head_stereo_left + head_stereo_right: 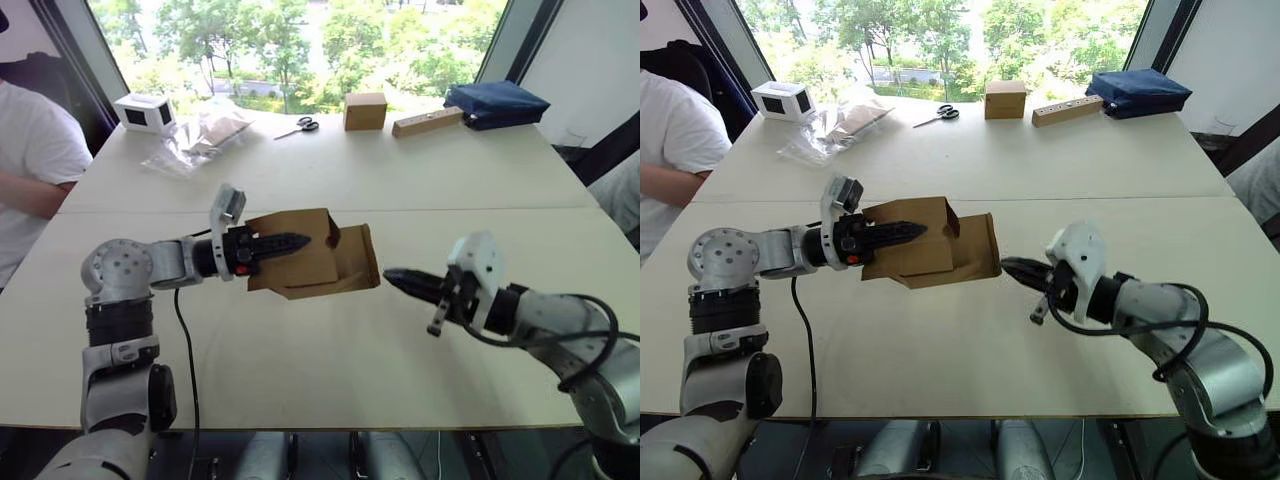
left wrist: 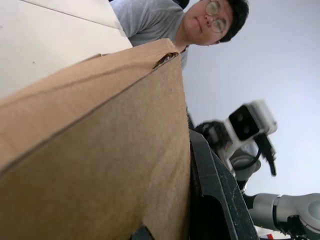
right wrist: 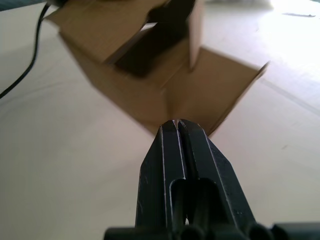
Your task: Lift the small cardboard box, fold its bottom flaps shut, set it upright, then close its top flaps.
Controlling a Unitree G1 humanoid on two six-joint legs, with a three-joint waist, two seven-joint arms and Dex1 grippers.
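The small plain brown corrugated cardboard box (image 1: 305, 255) hangs above the white table (image 1: 330, 360), lying on its side and clamped by the left gripper (image 1: 290, 241), whose black fingers pinch one wall, probably so that the open end faces the other arm. The right gripper (image 1: 398, 277), fingers pressed together and holding nothing, points at the box's splayed flap (image 1: 360, 258) from just beside it, apparently ready to push it shut. No print or label is readable on the box.
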